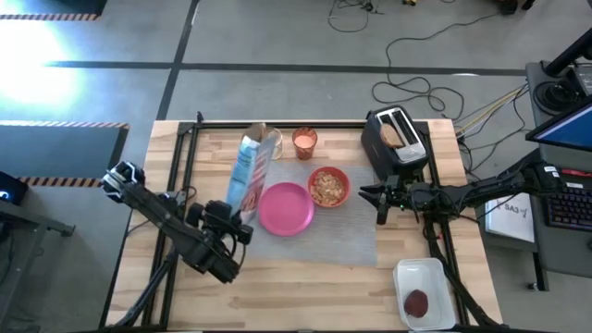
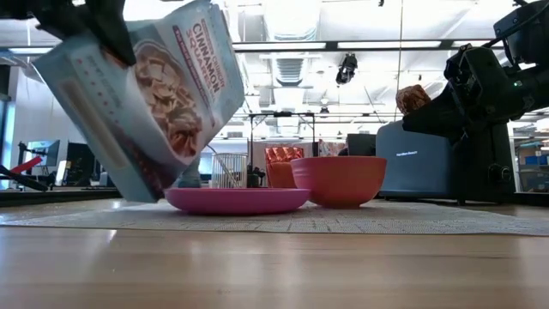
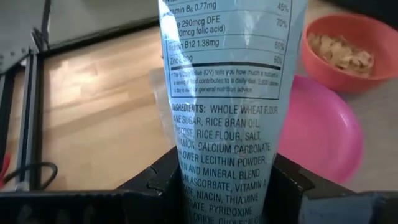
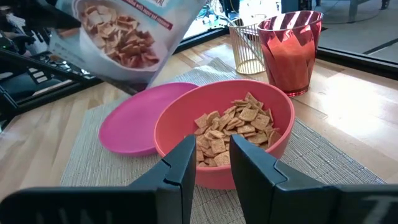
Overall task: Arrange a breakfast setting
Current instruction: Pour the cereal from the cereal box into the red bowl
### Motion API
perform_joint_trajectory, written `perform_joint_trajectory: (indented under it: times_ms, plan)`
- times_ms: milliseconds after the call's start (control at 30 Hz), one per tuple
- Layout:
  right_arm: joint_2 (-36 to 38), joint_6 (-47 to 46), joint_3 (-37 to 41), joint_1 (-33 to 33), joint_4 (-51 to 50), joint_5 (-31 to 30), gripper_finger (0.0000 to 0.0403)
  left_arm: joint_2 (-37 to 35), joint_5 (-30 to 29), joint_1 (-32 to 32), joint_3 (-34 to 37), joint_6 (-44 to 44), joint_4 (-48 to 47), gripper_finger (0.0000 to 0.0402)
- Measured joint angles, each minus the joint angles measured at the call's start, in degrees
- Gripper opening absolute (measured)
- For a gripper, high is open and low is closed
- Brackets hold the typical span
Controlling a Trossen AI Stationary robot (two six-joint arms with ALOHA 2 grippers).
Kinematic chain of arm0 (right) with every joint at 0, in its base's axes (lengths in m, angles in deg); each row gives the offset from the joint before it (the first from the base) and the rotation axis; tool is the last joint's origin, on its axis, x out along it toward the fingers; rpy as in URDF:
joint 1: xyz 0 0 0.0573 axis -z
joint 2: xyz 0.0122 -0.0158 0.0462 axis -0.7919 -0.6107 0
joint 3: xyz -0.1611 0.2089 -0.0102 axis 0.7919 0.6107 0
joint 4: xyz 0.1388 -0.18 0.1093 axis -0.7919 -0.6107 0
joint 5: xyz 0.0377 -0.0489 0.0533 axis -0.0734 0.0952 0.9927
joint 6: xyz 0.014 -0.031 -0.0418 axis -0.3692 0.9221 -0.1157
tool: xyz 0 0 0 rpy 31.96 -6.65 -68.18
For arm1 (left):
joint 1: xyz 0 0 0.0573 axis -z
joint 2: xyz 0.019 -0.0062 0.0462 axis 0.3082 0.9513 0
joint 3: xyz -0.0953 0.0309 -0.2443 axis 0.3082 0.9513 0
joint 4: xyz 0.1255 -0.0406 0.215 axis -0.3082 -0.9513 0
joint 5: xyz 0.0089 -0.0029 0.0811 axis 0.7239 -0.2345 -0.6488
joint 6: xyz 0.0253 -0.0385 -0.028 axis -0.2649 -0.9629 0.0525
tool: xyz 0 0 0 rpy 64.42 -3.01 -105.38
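Fingers of left gripper (image 3: 227,186) clamp pale blue cereal box (image 1: 246,171), tilted.
Box clears pink round plate (image 1: 285,208); red bowl (image 1: 328,186) at two o'clock holds cereal; right gripper (image 4: 212,163) slightly apart, empty.
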Motion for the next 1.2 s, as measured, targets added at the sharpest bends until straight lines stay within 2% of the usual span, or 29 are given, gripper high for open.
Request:
perform_joint_trajectory:
  times_ms: [267,533,667,1000,1200]
  plan:
    - [0.00,0.00,-0.02,-0.01,0.01,-0.01,0.0086,-0.14,0.64,0.70,4.73,-3.38,0.28,0.0140]
    - [0.00,0.00,0.00,0.00,0.00,-0.01,0.0086,0.36,15.46,3.95,0.65,-3.66,4.03,0.0140]
    - [0.00,0.00,0.00,-0.02,0.02,0.00,0.0086,1.86,20.30,5.25,-0.95,-5.20,5.48,0.0140]
    - [0.00,0.00,0.00,-0.01,0.02,-0.01,0.0086,6.38,22.01,7.63,-1.20,-8.23,9.38,0.0141]
    - [0.00,0.00,-0.02,-0.02,0.01,0.00,0.0086,8.74,23.24,7.83,-0.91,-13.55,8.97,0.0141]
